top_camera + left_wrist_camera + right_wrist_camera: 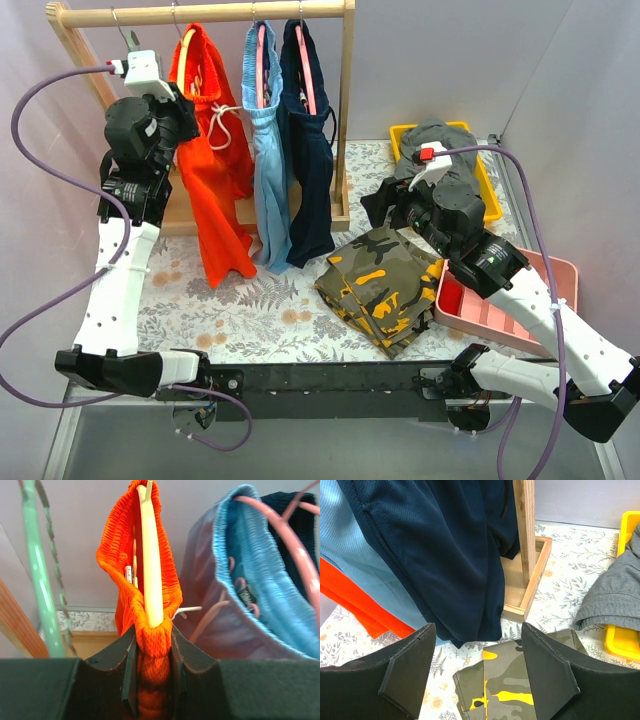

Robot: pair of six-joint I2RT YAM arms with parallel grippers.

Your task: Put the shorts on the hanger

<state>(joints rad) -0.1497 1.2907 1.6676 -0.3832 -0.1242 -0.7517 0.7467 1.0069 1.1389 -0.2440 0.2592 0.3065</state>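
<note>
The orange-red shorts [215, 150] hang from the wooden rail at the far left, their elastic waistband stretched over the pale-yellow hanger [150, 555]. My left gripper [152, 665] is shut on the waistband's lower corner, where the hanger's end sits inside the fabric [152, 645]. In the top view the left gripper [185, 105] is pressed against the shorts' left side. A white drawstring [225, 125] dangles in front. My right gripper [477, 675] is open and empty, hovering high over the table.
A mint-green hanger [37, 575] hangs left of the shorts. Light-blue shorts [268, 150] and navy shorts [310, 150] hang on pink hangers to the right. Camouflage shorts [385, 280] lie on the table. Grey shorts [435, 140] sit in a yellow bin; a pink tray [560, 270] stands at right.
</note>
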